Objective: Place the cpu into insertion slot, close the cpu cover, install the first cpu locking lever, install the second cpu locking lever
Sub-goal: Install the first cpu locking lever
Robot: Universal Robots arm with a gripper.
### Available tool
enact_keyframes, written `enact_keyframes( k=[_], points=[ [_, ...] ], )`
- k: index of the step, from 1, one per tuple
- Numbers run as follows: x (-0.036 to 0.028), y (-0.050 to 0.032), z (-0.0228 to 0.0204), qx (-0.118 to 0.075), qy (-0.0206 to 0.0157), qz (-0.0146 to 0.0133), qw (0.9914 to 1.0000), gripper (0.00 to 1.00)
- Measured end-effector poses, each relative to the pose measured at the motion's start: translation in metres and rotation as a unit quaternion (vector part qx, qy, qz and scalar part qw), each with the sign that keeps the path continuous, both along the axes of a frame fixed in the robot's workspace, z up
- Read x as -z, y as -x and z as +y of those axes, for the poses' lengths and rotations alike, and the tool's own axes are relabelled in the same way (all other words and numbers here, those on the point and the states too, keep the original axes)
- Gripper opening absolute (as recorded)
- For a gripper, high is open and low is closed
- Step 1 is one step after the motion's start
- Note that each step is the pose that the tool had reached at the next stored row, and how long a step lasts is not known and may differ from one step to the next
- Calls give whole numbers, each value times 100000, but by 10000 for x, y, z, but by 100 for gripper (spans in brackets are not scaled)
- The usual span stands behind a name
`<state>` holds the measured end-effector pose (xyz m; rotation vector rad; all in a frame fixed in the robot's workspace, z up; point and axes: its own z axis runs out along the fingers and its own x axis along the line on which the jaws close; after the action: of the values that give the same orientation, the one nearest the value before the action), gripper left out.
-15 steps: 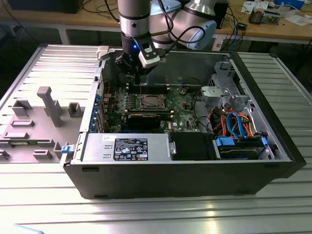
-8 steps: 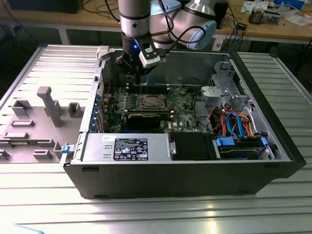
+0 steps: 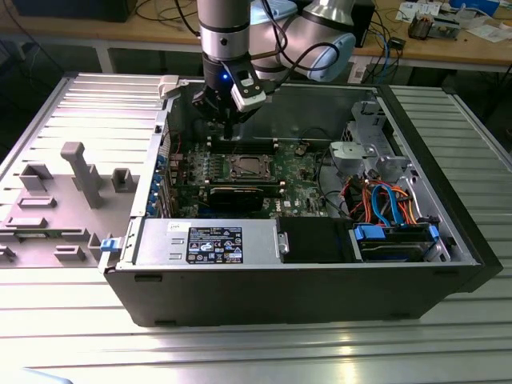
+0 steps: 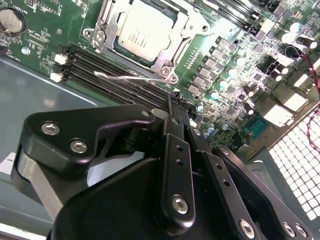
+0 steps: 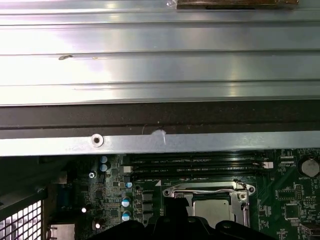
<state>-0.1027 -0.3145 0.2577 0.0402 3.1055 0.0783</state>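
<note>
The cpu (image 4: 140, 32) lies flat in the insertion slot (image 4: 106, 24) on the green motherboard, its silver top showing. The cpu cover (image 4: 167, 61) lies down around it as a silver frame. A thin silver locking lever (image 4: 127, 77) sticks out free over the black memory slots beside the socket. My gripper (image 4: 174, 102) hangs just above those memory slots, a short way from the lever, with its fingers together and nothing between them. In the exterior view the gripper (image 3: 229, 130) is behind the cpu (image 3: 246, 166). The first wrist view shows the cpu (image 5: 212, 209) and cover (image 5: 200, 190) below the case wall.
The open computer case (image 3: 304, 280) walls in the motherboard. A long black card (image 3: 236, 196) lies in front of the socket, with a power supply (image 3: 208, 240) nearer still. Coloured cables (image 3: 384, 200) and a drive bay (image 3: 396, 240) are at the exterior view's right. Grey fixtures (image 3: 80, 172) stand on the exterior view's left.
</note>
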Motion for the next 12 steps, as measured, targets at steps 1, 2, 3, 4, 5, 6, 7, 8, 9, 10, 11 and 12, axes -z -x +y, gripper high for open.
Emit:
enact_keyframes(
  k=[1,2,3,4,5,6,7,8,9,10,11,12],
  points=[
    [0,-12,0,0,5,2,100000,11],
    [0,-23,0,3,2,2,100000,11],
    [0,-36,0,-1,4,2,100000,11],
    [0,-46,0,-1,2,0,100000,11],
    [0,-59,0,0,4,3,100000,11],
    [0,-63,0,-1,1,1,100000,11],
    [0,-66,0,0,1,1,100000,11],
    [0,-70,0,2,3,1,100000,11],
    [0,-72,0,-1,2,0,100000,11],
    [0,-74,0,-1,3,0,100000,11],
    [0,-79,0,-3,2,4,100000,11],
    [0,-81,0,-3,1,0,100000,11]
  ],
)
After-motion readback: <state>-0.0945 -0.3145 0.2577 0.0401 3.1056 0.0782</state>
